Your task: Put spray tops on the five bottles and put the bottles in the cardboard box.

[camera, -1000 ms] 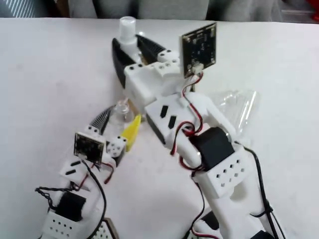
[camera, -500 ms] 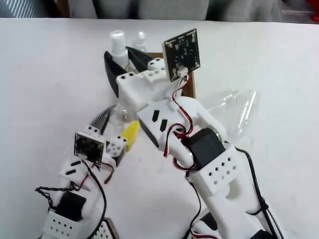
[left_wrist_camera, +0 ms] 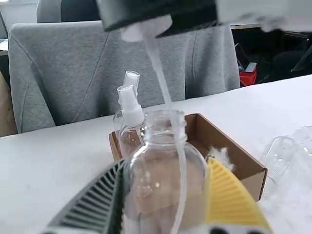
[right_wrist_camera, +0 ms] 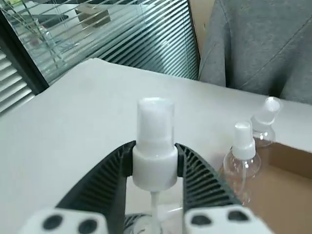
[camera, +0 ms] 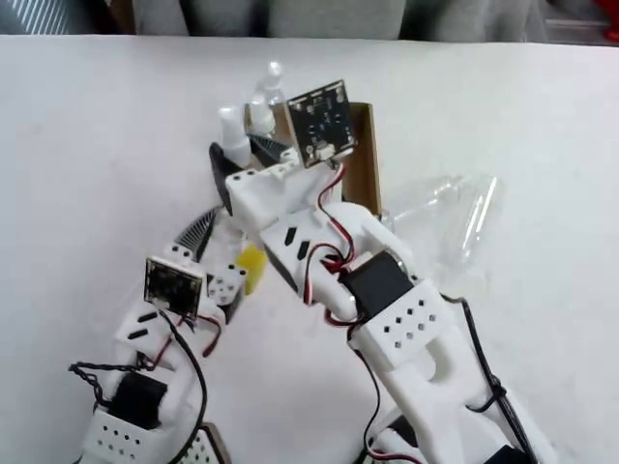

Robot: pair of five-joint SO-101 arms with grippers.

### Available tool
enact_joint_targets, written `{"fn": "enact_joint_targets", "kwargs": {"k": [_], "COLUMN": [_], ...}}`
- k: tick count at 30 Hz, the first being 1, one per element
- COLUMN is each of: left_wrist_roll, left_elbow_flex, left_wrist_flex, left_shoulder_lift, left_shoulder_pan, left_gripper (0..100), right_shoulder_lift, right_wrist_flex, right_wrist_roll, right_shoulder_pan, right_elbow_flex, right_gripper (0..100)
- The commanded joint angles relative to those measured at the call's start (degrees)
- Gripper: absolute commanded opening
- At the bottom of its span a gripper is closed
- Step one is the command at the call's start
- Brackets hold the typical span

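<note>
Left gripper clamps open bottle upright. Right gripper pinches spray top above it, tube in bottle neck. Cardboard box just beyond, two capped bottles at its left end.

Legible text, labels, brands, numbers, signs: none. Right arm's camera board and left arm's camera board: any print too small to read
</note>
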Motion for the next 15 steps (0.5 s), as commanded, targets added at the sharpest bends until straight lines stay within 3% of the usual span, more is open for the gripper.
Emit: {"fn": "enact_joint_targets", "kwargs": {"k": [1,15], "left_wrist_roll": [-0.5,-0.6], "left_elbow_flex": [-0.7,-0.5], "left_wrist_flex": [-1.7,-1.8], "left_shoulder_lift": [-1.0,-1.0], "left_shoulder_pan": [-0.7,-0.7], "left_gripper": [9,9], "right_shoulder_lift": [-2.2,-14.3], "right_wrist_flex": [-2.8,-12.9], "right_wrist_roll": [0.0,0.1], "right_shoulder_pan": [-0.7,-2.9], "right_elbow_flex": [2.5,20.8], "right_gripper": [1.6,1.6]}}
